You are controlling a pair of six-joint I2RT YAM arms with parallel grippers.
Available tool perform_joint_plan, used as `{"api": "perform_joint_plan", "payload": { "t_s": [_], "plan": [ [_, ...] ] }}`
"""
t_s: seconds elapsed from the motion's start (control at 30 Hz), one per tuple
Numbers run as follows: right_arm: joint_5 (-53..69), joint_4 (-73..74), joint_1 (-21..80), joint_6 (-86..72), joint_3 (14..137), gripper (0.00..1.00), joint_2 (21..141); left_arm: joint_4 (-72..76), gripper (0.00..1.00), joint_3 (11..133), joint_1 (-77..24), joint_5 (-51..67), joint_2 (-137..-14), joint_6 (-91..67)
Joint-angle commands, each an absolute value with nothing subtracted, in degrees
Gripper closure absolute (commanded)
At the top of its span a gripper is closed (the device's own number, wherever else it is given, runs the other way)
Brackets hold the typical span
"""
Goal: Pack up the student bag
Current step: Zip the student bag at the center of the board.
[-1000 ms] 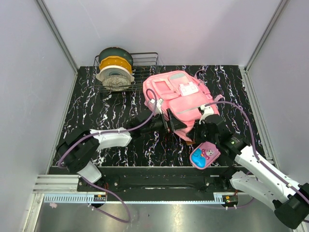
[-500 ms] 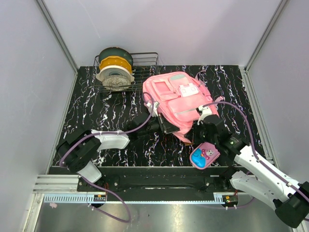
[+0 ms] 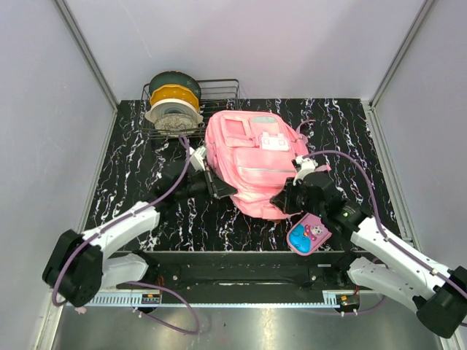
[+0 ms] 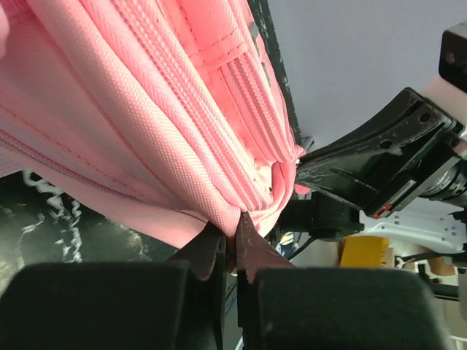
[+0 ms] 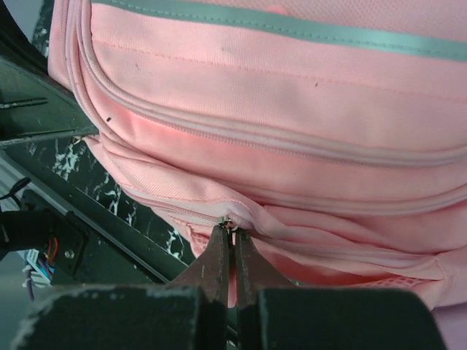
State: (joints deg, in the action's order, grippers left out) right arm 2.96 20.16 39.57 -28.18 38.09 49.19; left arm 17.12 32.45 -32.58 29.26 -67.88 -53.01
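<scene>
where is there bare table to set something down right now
Bare tabletop lies on the left, between the wire rack and the left arm; also at the far right, beside the student bag. Crowded near right: bag, right arm and pencil case sit close together.

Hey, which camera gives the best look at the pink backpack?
The top external view: the whole pink backpack shows. The left wrist view shows the bag's side with its zippers, pinched in the left gripper; the right wrist view shows its front, a grey stripe and the right gripper shut on a zipper.
</scene>
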Motion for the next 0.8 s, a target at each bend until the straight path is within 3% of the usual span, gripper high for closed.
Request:
{"api": "perform_joint_plan", "payload": {
  "t_s": [0.0,0.17,0.23,0.3,0.37,0.4,0.57,0.77],
  "plan": [
    [-5.9,19.8,38.6,-26.4,40.8,1.00,51.5,6.3,1.00,37.1,-24.5,29.5,-58.8,-41.5],
    [-6.8,19.7,38.6,-26.2,41.2,1.00,53.1,4.7,1.00,35.6,-13.0,36.1,-56.3,-41.0],
    [-6.1,20.0,38.6,-26.2,41.4,1.00,52.6,4.6,0.92,35.6,-9.5,39.2,-56.0,-41.0],
    [-3.9,19.7,38.6,-26.0,41.4,1.00,51.8,3.3,0.69,36.6,-8.1,41.5,-57.1,-40.1],
    [-0.5,19.4,38.6,-25.4,41.9,1.00,51.4,3.2,0.33,36.9,-8.2,42.4,-57.9,-40.2],
    [3.0,19.2,38.6,-25.7,42.4,1.00,51.6,4.0,0.02,36.4,-8.3,43.5,-58.2,-40.8],
    [7.8,15.2,40.4,-28.8,42.0,1.00,53.1,2.4,0.01,36.6,-9.4,41.1,-55.0,-42.4],
    [4.9,10.6,45.0,-30.7,44.9,1.00,57.2,0.2,0.01,32.5,-22.4,27.9,-47.6,-48.8]
  ]
}}
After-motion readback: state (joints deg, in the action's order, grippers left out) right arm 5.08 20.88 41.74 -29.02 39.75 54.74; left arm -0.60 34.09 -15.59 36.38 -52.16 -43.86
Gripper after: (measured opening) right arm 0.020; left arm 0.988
